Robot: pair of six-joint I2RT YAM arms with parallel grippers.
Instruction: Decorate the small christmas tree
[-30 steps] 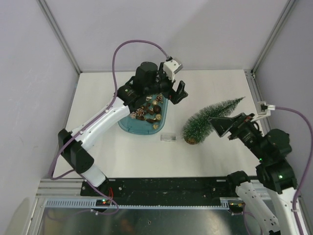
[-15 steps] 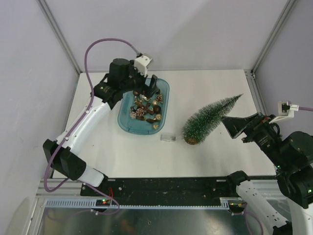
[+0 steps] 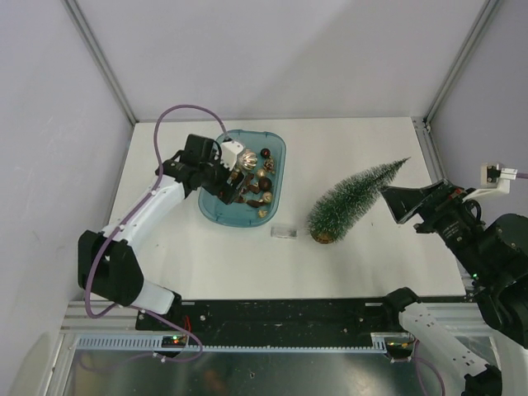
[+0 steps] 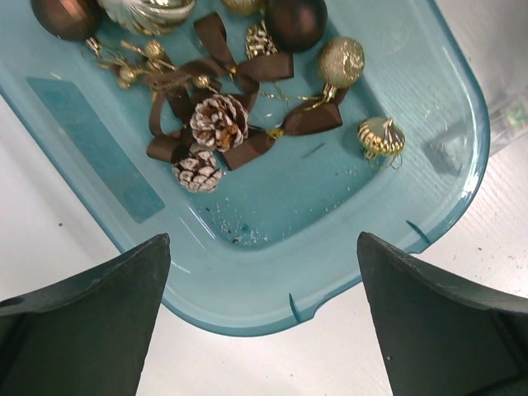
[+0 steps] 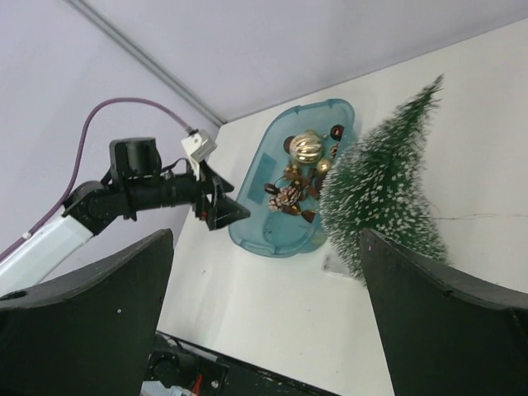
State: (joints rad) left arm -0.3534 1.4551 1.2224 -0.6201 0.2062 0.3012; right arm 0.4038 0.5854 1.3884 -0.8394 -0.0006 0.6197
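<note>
The small christmas tree point(image 3: 353, 200) lies on its side on the white table, base toward the near edge and tip pointing to the far right; it also shows in the right wrist view point(image 5: 381, 188). The teal tray point(image 3: 221, 214) holds pinecones point(image 4: 218, 122), gold balls point(image 4: 342, 60), brown balls and brown ribbon. My left gripper point(image 3: 224, 181) hovers open over the tray's left part, nothing between its fingers point(image 4: 99, 305), the tray rim point(image 4: 247, 307) below them. My right gripper point(image 3: 403, 203) hangs open and raised to the right of the tree, apart from it.
A small clear plastic piece point(image 3: 283, 232) lies on the table between the tray and the tree's base. Grey walls with metal posts close in the table on the left, back and right. A black rail runs along the near edge.
My left arm has swung left and drawn back from the tray's far right edge to its left part. My right gripper has pulled away to the right of the tree. The tree has not moved.
</note>
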